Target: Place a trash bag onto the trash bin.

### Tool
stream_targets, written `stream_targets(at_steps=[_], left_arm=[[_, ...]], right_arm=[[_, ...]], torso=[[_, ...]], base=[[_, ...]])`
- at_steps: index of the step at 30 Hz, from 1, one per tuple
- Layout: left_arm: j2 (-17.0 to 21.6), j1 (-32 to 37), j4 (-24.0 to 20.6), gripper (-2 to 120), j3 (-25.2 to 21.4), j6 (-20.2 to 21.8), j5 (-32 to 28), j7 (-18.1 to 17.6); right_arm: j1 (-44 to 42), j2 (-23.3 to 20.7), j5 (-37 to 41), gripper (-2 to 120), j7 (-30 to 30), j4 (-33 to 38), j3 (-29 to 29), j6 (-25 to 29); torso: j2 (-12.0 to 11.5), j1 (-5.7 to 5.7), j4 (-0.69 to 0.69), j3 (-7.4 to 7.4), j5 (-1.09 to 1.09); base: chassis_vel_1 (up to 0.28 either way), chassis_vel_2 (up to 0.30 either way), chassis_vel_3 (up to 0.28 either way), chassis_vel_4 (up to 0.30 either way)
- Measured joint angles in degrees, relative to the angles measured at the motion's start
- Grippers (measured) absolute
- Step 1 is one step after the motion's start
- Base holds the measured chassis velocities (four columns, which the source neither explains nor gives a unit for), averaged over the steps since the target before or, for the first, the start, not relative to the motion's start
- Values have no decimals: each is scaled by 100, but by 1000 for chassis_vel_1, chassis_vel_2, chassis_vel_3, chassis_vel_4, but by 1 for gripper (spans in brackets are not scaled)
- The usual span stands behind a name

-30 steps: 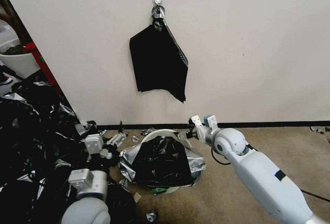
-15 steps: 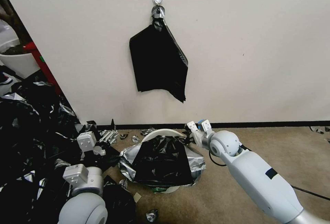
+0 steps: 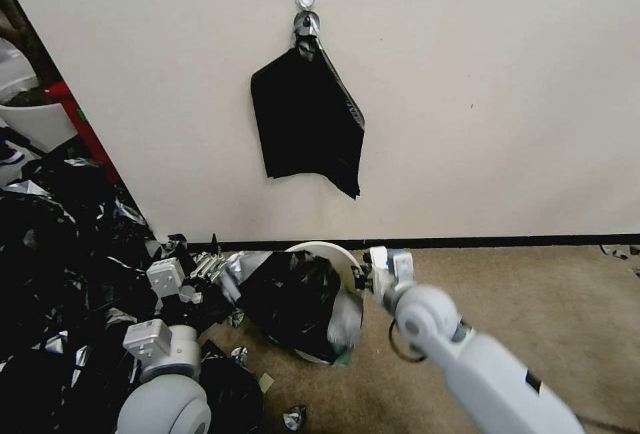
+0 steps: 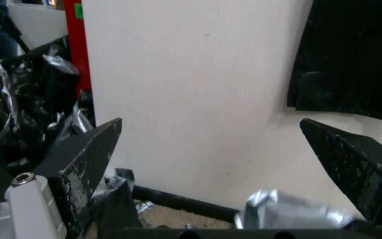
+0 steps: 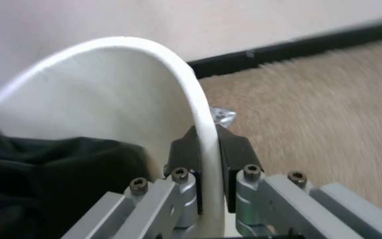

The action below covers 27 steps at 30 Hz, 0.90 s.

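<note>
The trash bag [image 3: 293,304] is thin, shiny and floppy. It looks very light and slippery, so a pinch at its loose edge should work best. It lies bunched over the trash bin [image 3: 343,267], on the carpet by the wall. The bin looks stiff and light. The right gripper [image 5: 209,156] is squeezing its rim. The left gripper [image 4: 211,156] hangs spread wide and empty, beside the bag.

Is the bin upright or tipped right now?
Upright. The trash bin stands with its mouth facing up, the right gripper clamped on its rim, and the trash bag bunched over it.
</note>
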Motion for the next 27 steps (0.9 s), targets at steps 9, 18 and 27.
stream_targets(at_steps=[9, 18, 27], left_arm=[[-65, -7, 21, 100, 159, 23, 5, -23], [-92, 76, -62, 100, 240, 162, -205, -154], [-106, 127, -36, 100, 213, 154, -205, -202]], right_arm=[[-691, 966, -532, 7, 1527, 246, 114, 1643], [-1185, 1306, -940, 15, 1623, 368, 188, 1777], [-1737, 610, -1833, 52, -79, 1548, 372, 1632]], torso=[[0, 0, 0, 0, 0], [0, 0, 0, 0, 1], [0, 0, -1, 0, 2]], base=[[0, 0, 0, 0], [0, 0, 0, 0], [0, 0, 0, 0]])
